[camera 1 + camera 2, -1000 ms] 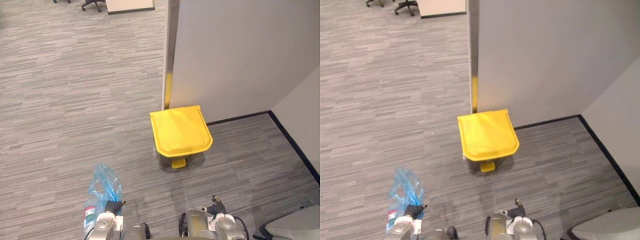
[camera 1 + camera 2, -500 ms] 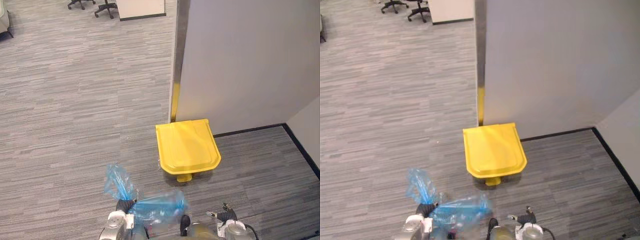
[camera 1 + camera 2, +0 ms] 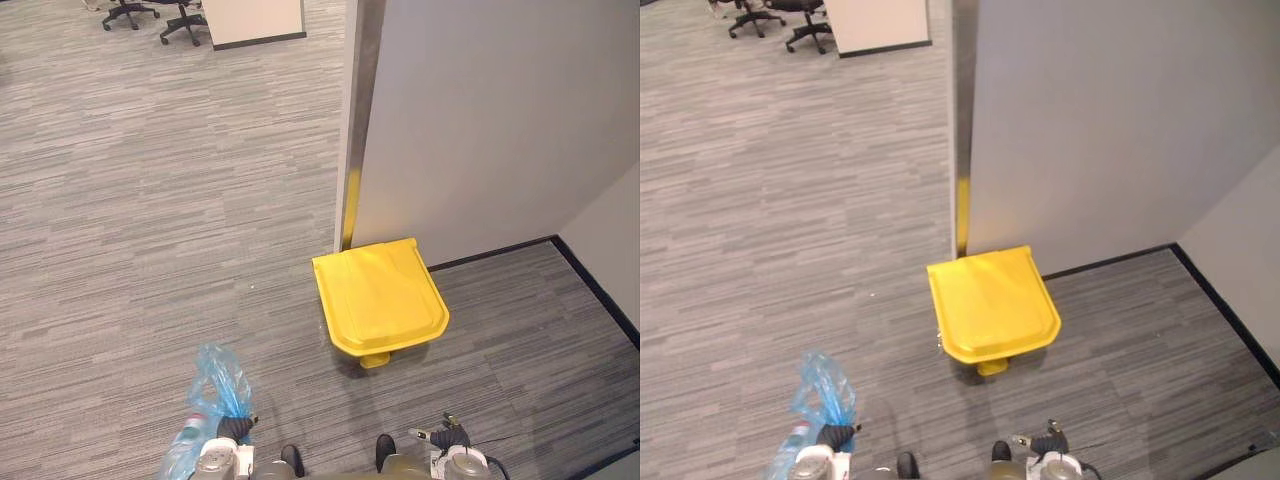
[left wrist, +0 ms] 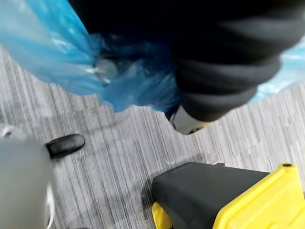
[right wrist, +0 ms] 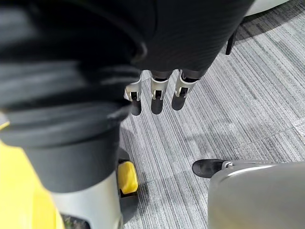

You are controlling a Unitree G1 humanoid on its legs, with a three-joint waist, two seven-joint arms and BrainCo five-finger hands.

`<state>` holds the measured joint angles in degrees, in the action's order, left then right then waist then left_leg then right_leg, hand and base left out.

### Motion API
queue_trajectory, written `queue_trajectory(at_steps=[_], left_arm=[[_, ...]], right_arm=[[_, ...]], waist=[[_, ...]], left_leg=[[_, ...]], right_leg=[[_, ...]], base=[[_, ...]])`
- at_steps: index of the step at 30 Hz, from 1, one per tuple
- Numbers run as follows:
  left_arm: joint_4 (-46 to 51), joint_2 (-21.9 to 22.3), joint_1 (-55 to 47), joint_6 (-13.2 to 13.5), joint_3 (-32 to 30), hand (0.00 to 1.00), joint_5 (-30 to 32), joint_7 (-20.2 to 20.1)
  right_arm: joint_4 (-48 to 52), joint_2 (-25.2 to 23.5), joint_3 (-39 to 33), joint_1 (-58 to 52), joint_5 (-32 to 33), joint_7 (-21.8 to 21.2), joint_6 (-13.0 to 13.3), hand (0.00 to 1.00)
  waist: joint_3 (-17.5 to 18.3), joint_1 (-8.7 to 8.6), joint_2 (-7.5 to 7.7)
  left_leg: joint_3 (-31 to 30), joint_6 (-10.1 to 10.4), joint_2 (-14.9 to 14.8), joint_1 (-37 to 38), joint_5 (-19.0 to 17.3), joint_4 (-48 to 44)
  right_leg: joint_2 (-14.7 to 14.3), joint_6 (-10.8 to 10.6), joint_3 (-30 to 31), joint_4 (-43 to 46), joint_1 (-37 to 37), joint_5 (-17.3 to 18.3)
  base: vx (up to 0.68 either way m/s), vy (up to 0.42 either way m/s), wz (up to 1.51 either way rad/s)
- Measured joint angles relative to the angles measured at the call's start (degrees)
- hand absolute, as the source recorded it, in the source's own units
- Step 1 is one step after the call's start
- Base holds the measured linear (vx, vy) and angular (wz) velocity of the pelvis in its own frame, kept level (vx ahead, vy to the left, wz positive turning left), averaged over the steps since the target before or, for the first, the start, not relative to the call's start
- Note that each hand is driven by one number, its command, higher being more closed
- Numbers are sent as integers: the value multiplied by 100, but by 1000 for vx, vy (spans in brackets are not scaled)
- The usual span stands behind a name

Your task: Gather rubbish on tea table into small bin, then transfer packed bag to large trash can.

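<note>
Left eye view: left robot hand (image 3: 235, 429) grips blue bag (image 3: 217, 378) neck, bag hanging below.

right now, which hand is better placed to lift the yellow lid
Right. The right hand is empty, its fingers relaxed, while the left hand is closed on the blue bag. The yellow lid is shut.

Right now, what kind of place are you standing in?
Probably an office: grey striped carpet, wheeled desk chairs at the far end, and a yellow-lidded pedal bin beside a grey partition wall.
</note>
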<state>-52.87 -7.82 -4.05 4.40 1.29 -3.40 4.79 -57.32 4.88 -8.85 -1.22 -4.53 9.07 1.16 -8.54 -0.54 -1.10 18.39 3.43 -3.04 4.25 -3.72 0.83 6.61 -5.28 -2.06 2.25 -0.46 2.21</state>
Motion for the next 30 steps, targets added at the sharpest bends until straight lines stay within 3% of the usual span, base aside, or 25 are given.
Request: queue_trajectory(at_steps=[3,5,8,10,13,14,16,18,19,21,24,30], left_arm=[[2,24,6,8,-19,100,-6,2],[-3,22,-2,3,-19,100,-6,3],[-17,13,11,5,-23,100,-7,-6],[-128,-20,9,2,-39,100,-8,0],[-237,-46,44,4,-42,100,-9,-2],[-245,-36,66,8,-99,100,-18,-7],[-249,-6,130,22,-268,100,-13,1],[-258,184,280,24,-253,100,-7,-8],[-253,238,366,24,-249,100,-5,-9],[-248,279,496,23,-255,100,44,-10],[-194,280,536,23,-257,100,115,-11],[-81,274,713,38,-239,100,217,-23]], right_arm=[[-12,0,16,135,-6,-3,-16,0],[-15,7,17,162,-7,-4,-17,0],[-44,-13,6,192,13,-16,-11,0],[-99,8,72,258,-7,-18,-19,0],[-89,2,130,314,-9,-15,-17,0],[-78,-17,135,326,-27,-12,-28,0],[-19,-50,220,303,-94,-9,-53,0],[125,-6,219,434,-219,-2,-48,0],[210,6,213,442,-221,-1,-41,0],[271,-21,217,451,-223,-9,-43,0],[288,-34,231,449,-229,-18,-38,0],[478,-24,429,460,-251,-78,-42,0]], waist=[[-19,37,33],[-64,43,119],[-147,23,165],[-215,-5,179],[-296,2,259],[-392,19,365],[-530,66,526],[-662,49,217],[-714,34,152],[-731,57,147],[-726,95,155],[-714,113,149]], left_leg=[[142,-63,1,-54,-178,-171],[170,-115,35,-114,-456,-582],[121,-282,30,138,-647,-599],[113,-275,-119,238,-864,-804],[71,-195,-299,270,-1122,-1141],[100,-85,-309,271,-1256,-1417],[97,168,-268,373,-1656,-1992],[26,275,-530,380,-1816,-2148],[-55,287,-568,390,-1892,-2083],[-176,284,-677,427,-1961,-1978],[-331,282,-768,498,-1963,-1874],[-725,347,-658,351,-1899,-1782]], right_leg=[[1,-40,199,287,-222,76],[99,-102,312,1119,-529,449],[241,-237,58,2570,-1156,579],[165,-119,-268,2461,-1317,728],[23,-82,-606,1363,-1621,58],[32,-100,-765,680,-1604,-280],[79,-1,-884,477,-1592,-325],[-89,-5,-1028,660,-1576,-356],[-146,20,-1053,671,-1582,-387],[-259,101,-1065,875,-1645,-465],[-319,246,-1135,1261,-1745,-157],[1,204,-1348,1992,-2065,308]], base=[[9,27,-35],[-3,39,-20],[-19,19,-1],[20,24,-4],[113,-27,10],[209,-123,17],[297,-207,2],[278,-177,-1],[181,-150,20],[131,-117,16],[101,-74,14],[40,-2,28]])
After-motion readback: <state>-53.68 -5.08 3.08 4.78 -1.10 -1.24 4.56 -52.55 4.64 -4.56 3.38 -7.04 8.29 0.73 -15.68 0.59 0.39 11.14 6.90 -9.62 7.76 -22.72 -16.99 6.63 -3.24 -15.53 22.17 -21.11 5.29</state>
